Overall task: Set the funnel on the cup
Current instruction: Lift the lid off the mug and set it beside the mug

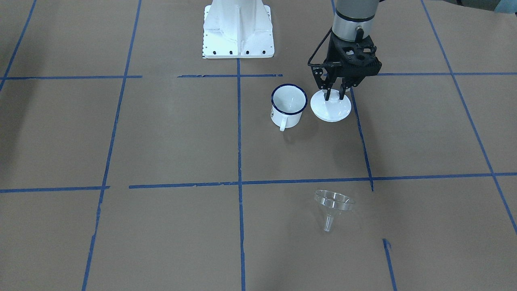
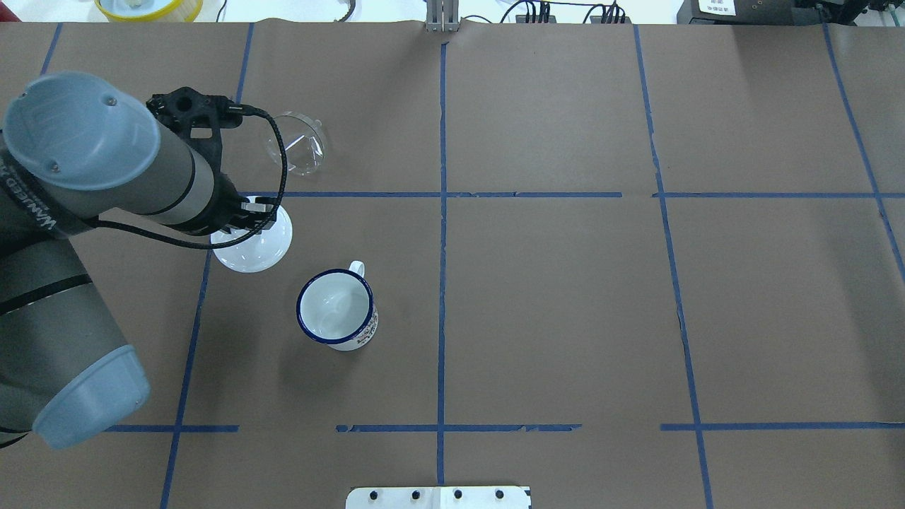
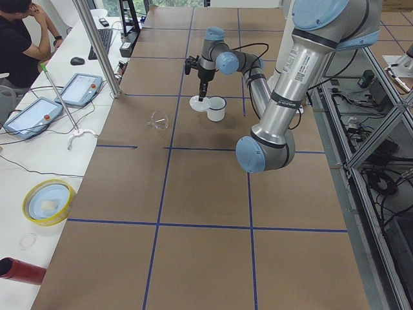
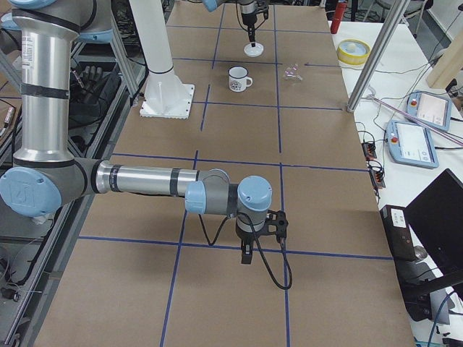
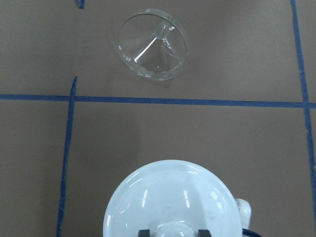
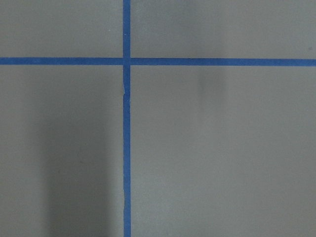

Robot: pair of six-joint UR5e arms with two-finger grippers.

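Observation:
The clear funnel [image 1: 334,202] lies on its side on the brown table, apart from everything else; it also shows in the left wrist view [image 5: 154,44] and the overhead view [image 2: 295,143]. The white mug with a dark blue rim [image 1: 287,105] stands upright and empty [image 2: 336,309]. My left gripper [image 1: 334,95] points down with its fingers closed around the knob of a round white lid [image 1: 331,108], which is held in the air near the mug. My right gripper [image 4: 246,253] is far away, low over bare table; I cannot tell whether it is open or shut.
The robot's white base plate [image 1: 238,36] stands at the table's edge near the mug. Blue tape lines [image 1: 239,133] mark a grid on the table. The right wrist view shows only table and tape.

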